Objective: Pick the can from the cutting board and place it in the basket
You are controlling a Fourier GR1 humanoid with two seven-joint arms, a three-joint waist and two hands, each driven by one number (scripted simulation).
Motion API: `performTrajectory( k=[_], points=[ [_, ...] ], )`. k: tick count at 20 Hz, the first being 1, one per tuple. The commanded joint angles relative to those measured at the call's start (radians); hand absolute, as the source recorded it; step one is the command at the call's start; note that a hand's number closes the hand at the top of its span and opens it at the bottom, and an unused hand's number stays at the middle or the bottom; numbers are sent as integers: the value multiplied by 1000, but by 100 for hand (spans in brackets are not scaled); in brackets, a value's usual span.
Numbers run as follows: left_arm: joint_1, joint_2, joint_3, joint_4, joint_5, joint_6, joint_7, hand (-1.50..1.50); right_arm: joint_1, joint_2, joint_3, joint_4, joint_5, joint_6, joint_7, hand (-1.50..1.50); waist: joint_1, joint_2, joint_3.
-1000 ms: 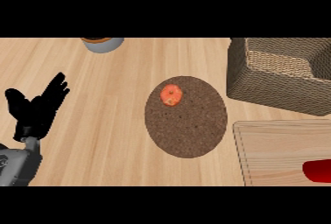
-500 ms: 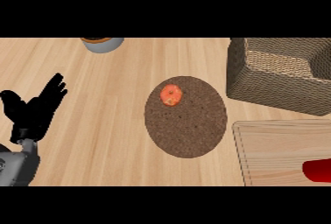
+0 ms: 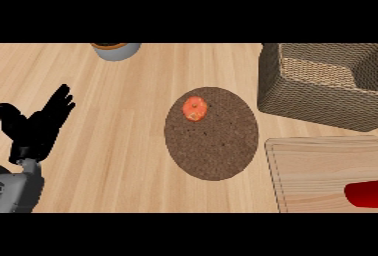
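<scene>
Left hand: the black left hand [image 3: 37, 127] shows at the view's left edge, on its grey forearm rising from the lower left corner; fingers straight and spread, pointing up, thumb out to the left, holding nothing, resting over the bare wood.
Right hand: not visible anywhere in the head view.
Desk: a light wooden desk [image 3: 111, 165] with grain running up and down fills the view.
Cutting board: a pale wooden cutting board [image 3: 317, 170] with a grooved border lies at the lower right, cut off by the right and lower edges.
Can: the red can [image 3: 363, 194] lies on the cutting board at its lower right part, mostly cut off by the view's right edge; only a red rounded end shows.
Basket: a woven brown basket [image 3: 310, 100] stands at the upper right, just above the cutting board, its opening facing up and its inside lighter than its walls; its contents cannot be told.
Mat: a dark brown oval cork mat [image 3: 218, 145] lies in the middle of the desk, between the left hand and the basket, just left of the cutting board.
Fruit: a small orange round fruit [image 3: 195, 108] sits on the mat's upper left part.
Bowl: a grey bowl [image 3: 115, 50] with a brown inside is at the top edge, left of centre, partly cut off, well apart from the rest.
</scene>
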Motion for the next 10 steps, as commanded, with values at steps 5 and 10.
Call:
performTrajectory(
  k=[5,10],
  points=[
    [41,-19,34,-102,-23,-3,58,0,-16,-33,-19,57,3,34,-95,-150,4,-1,0],
    [55,-30,44,-88,-35,-47,20,0,77,24,-11,-3,86,-43,-118,-150,1,-1,0]
  ],
)
